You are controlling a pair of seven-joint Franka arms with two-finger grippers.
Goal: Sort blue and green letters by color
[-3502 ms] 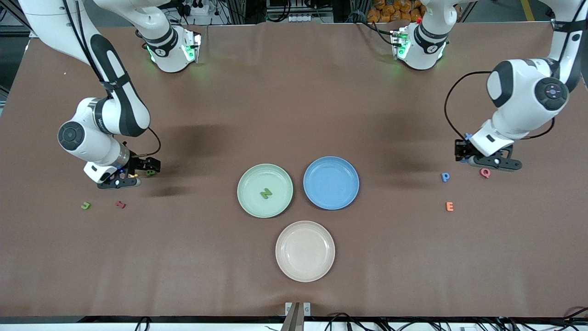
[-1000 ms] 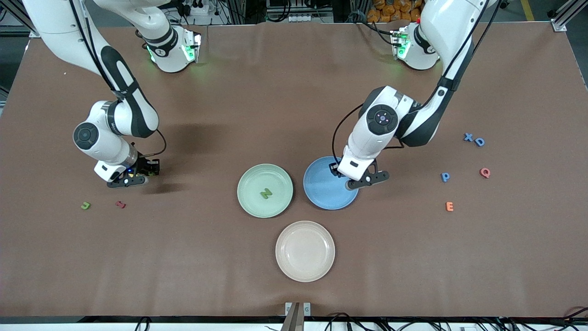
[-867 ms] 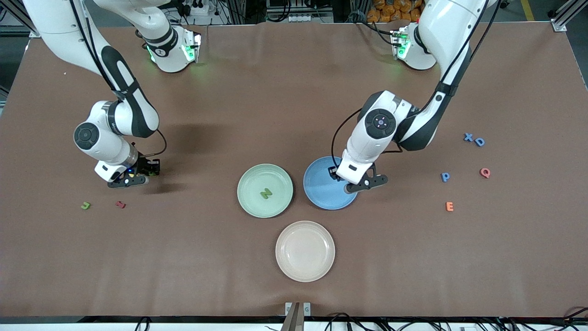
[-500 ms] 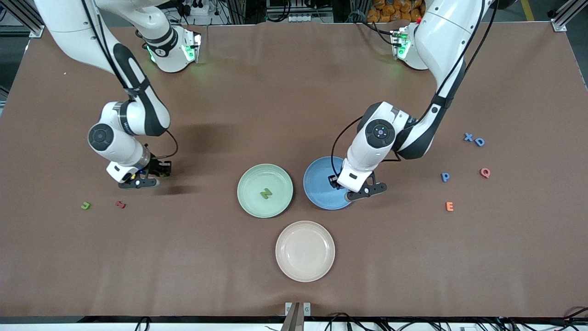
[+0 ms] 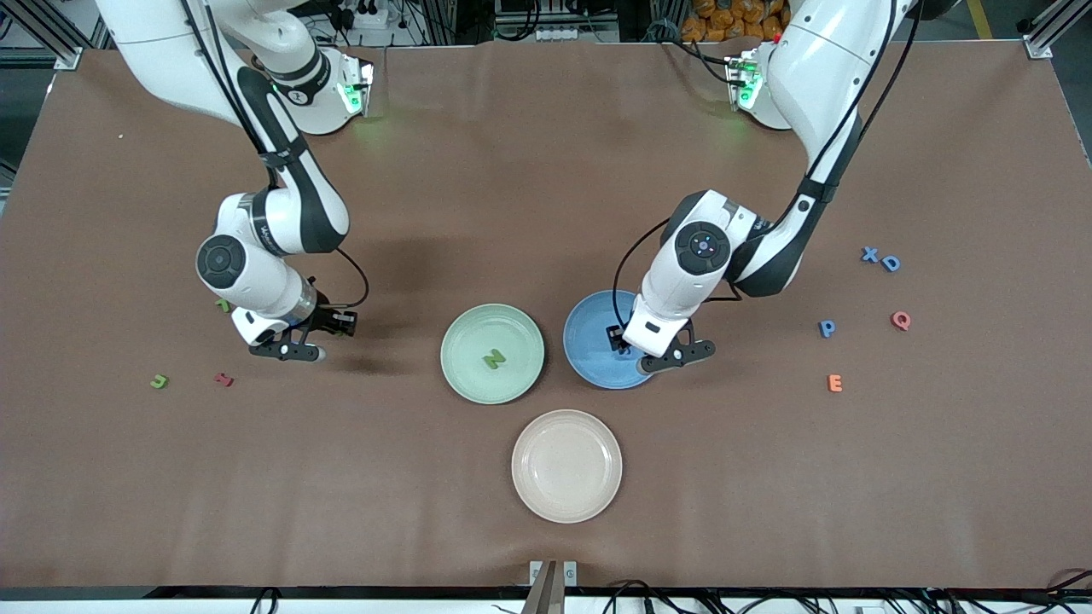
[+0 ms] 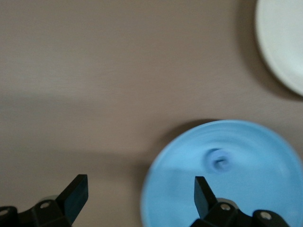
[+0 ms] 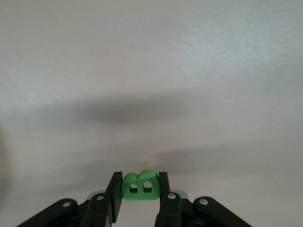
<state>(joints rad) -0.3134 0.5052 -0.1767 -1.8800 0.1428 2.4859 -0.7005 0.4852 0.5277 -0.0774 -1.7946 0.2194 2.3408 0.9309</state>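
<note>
The right hand (image 7: pixel 137 194) is pinched shut on the green B (image 7: pixel 138 185), up over the bare brown desk (image 5: pixel 384 495). The green plate (image 5: pixel 465 375) lies toward the middle of the desk from it, with a green N (image 5: pixel 494 360) already in it (there is plenty of room for one more). The left hand (image 6: pixel 137 201) is wide open and holds nothing, well above the blue plate (image 5: pixel 589 358), where a small blue letter (image 6: pixel 218 161) lies.
</note>
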